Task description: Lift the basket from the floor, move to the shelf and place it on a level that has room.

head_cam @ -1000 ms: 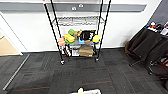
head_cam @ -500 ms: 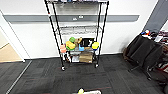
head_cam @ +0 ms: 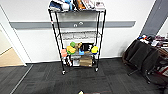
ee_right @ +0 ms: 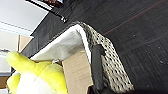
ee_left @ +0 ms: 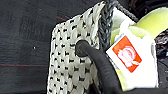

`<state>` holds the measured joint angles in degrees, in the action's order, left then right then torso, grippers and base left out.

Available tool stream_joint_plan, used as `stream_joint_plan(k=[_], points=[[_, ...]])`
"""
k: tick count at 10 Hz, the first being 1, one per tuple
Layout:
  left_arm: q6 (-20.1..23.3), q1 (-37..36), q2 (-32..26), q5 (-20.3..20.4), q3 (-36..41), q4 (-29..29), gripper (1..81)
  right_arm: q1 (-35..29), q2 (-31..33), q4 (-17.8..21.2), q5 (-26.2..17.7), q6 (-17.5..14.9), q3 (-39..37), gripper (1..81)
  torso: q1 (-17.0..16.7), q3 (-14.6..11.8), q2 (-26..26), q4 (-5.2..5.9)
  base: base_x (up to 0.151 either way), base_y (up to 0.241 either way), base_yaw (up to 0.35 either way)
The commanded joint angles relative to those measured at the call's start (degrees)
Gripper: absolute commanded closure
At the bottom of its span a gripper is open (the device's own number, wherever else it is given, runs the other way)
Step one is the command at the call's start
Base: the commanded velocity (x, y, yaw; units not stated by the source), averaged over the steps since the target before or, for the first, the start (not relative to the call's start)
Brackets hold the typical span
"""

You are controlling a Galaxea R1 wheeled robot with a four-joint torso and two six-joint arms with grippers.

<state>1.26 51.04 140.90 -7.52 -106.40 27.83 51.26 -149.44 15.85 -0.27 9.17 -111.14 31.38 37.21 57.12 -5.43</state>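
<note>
The basket has beige-white speckled woven sides and a dark braided rim. It holds a yellow and white soft toy with an orange-red tag. My left gripper is shut on one side wall and my right gripper is shut on the other, each with a black finger lying against the weave. The floor of dark carpet passes beneath the basket. The shelf stands straight ahead against the wall. Its middle level is a bare wire grid.
The top tier carries books, a lower tier holds colourful toys, and a cardboard box sits at the bottom. Dark chairs stand to the right. A doorway opens on the left.
The whole head view has shifted: the shelf now sits lower in the picture and its top tier shows, so the camera has moved. The shelf itself has not moved.
</note>
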Motion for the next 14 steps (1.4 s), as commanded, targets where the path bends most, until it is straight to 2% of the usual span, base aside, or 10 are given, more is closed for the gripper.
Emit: stream_joint_plan(k=[1, 3, 6, 8, 14], points=[[-0.11, -7.05, -3.51, -1.97, 4.80, 0.65, 81.1, -7.44, 2.37, 1.29, -0.96, 0.85, 4.54, 81.1, -3.57, 0.02, -5.53, 0.00, 0.000, 0.000, 0.000], [-0.03, -7.05, -5.79, -1.36, 7.16, 0.65, 81.1, -7.70, 2.98, 1.29, -0.96, 0.76, 5.59, 81.1, -6.04, -0.11, -9.33, 0.00, 0.000, 0.000, 0.000], [0.15, -6.79, -5.45, -1.88, 6.91, 0.65, 81.1, -7.18, 2.90, 1.20, -0.96, 0.68, 5.77, 81.1, -9.90, -0.11, -15.26, 0.00, 0.000, 0.000, 0.000], [0.24, -6.79, -5.45, -1.88, 6.82, 0.56, 81.1, -7.43, 3.16, 1.20, -0.96, 0.59, 5.95, 81.1, -12.44, -3.59, -19.17, 0.00, 0.000, 0.000, 0.000], [0.41, -5.73, -3.95, -1.97, 5.50, 0.38, 81.1, -6.91, 2.99, 1.03, -0.96, 0.50, 5.60, 81.1, -19.83, -11.28, -30.52, 0.00, 0.000, 0.000, 0.000]])
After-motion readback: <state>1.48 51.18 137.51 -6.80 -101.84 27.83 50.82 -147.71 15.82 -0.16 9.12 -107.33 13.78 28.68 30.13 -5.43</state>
